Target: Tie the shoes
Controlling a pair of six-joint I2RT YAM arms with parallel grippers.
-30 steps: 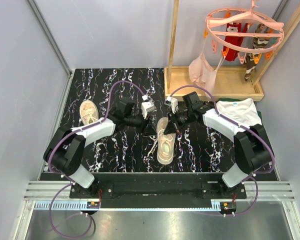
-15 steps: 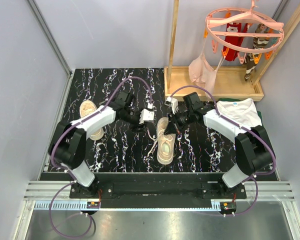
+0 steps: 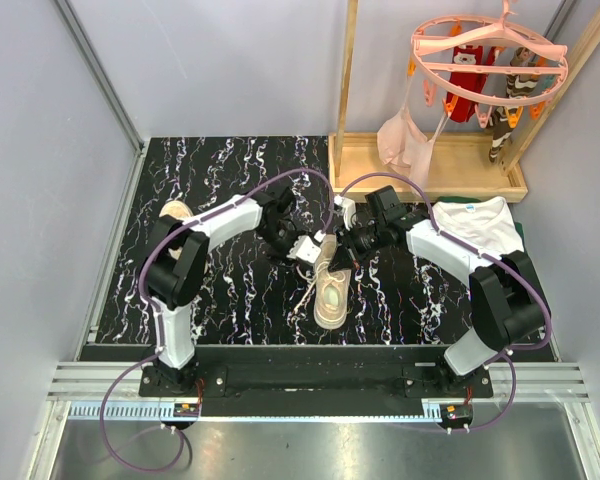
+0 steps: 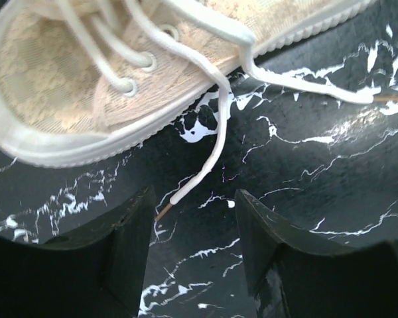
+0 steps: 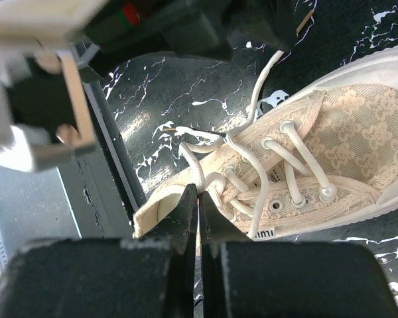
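near me, mid-table, a cream mesh shoe (image 3: 330,290) with a ribbed pale sole lies on the black marbled table (image 3: 230,300). my left gripper (image 4: 192,199) hangs released over its flat white lace end (image 4: 199,179). my right gripper (image 5: 199,199) is clenched by the eyelets. the second shoe (image 3: 172,211) sits far left.

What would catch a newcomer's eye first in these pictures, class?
An untied beige shoe lies at centre with both pincers at its laces. The left pincer is open by a loose lace end, and the right pincer is shut on a lace. A pink hanger with clothes hangs at far right.
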